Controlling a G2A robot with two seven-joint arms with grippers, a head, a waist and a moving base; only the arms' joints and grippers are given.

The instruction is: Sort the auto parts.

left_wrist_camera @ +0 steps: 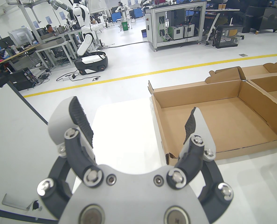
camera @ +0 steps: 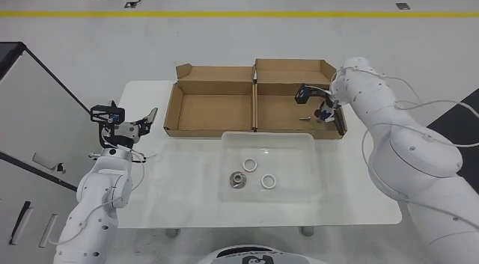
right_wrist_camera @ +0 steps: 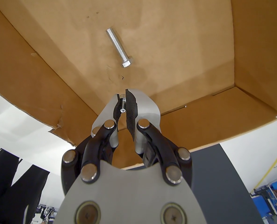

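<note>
1. Top view: right gripper (camera: pixel 323 112) reaches down into the right-hand box (camera: pixel 281 113), centre right.
2. Left wrist view: left gripper (left_wrist_camera: pixel 133 108) gapes empty, lower centre.
3. Right wrist view: jaws clamp a bolt (right_wrist_camera: pixel 122 106) near a second bolt (right_wrist_camera: pixel 119 47) mid-frame; dropped high, it could bounce out.

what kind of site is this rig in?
Probably a robotics lab or test floor: another humanoid robot on a wheeled base, an equipment rack, and a yellow floor line.
</note>
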